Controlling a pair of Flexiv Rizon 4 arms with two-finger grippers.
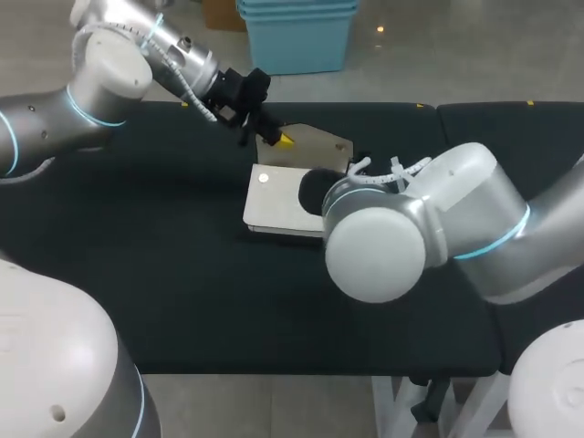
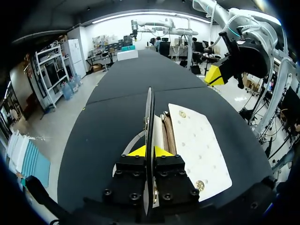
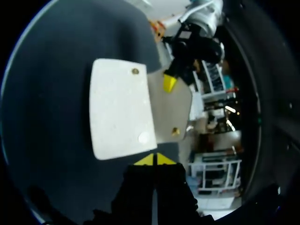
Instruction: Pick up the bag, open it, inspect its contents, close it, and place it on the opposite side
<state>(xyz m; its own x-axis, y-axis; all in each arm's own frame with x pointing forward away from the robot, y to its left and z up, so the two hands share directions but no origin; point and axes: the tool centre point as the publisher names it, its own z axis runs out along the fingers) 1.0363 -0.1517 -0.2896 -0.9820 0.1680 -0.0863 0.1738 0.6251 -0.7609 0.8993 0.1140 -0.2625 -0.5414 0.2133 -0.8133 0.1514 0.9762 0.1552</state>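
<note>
A flat white bag (image 1: 274,205) lies in the middle of the black table. Its beige flap (image 1: 319,146) is lifted toward the back. My left gripper (image 1: 281,139) is shut on the flap's edge; its own view shows the flap (image 2: 149,117) edge-on between the yellow tips (image 2: 149,151), with the bag body (image 2: 197,145) beside it. My right gripper (image 3: 154,160) hovers just off the bag's right end, tips together and empty. Ahead of it are the bag (image 3: 122,112), the raised flap (image 3: 171,108) and my left gripper (image 3: 168,83). In the head view the right arm hides its own fingers.
The black tabletop (image 1: 164,265) stretches left of and in front of the bag. My right arm's large elbow joint (image 1: 379,246) hangs over the table just right of the bag. A seam (image 1: 436,114) divides the table at the right.
</note>
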